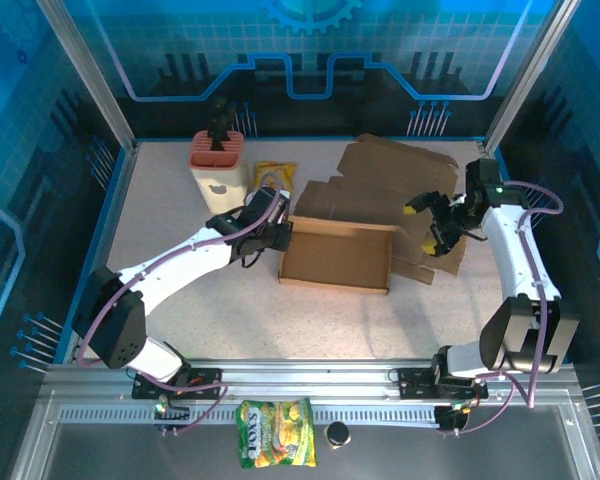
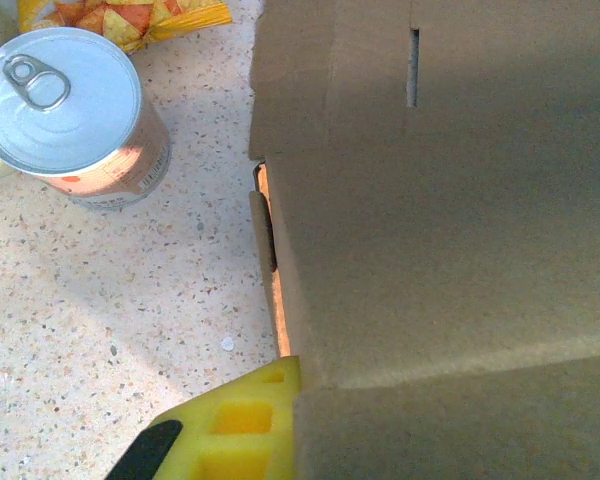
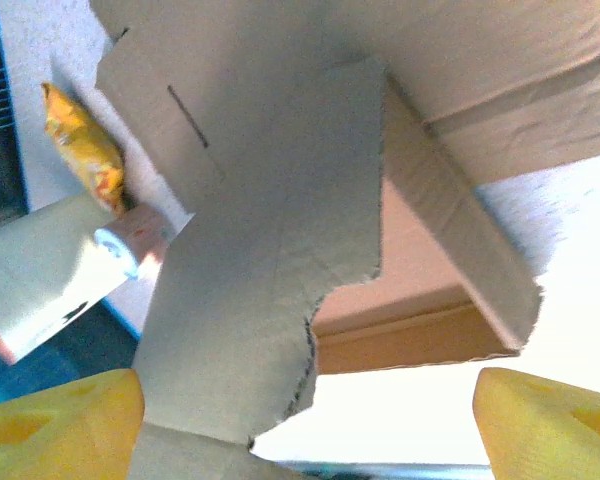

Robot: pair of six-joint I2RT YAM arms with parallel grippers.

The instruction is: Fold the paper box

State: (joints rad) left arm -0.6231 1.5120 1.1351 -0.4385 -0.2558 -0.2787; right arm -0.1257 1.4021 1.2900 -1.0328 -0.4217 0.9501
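The brown paper box (image 1: 335,255) lies open in the middle of the table, its tray walls partly raised and its flaps (image 1: 395,175) spread flat toward the back and right. My left gripper (image 1: 280,235) is shut on the box's left wall. In the left wrist view one yellow finger (image 2: 230,425) shows beside that wall (image 2: 430,250), and cardboard hides the other finger. My right gripper (image 1: 435,225) stands open at the box's right side. A jagged-edged flap (image 3: 260,250) hangs between its yellow fingertips (image 3: 60,420), close to the left one.
A tin can (image 2: 75,115), a yellow snack bag (image 1: 273,177) and a white container with a pink top (image 1: 218,165) stand behind and left of the box. Another snack bag (image 1: 276,446) and a black cap (image 1: 337,434) lie below the arm bases.
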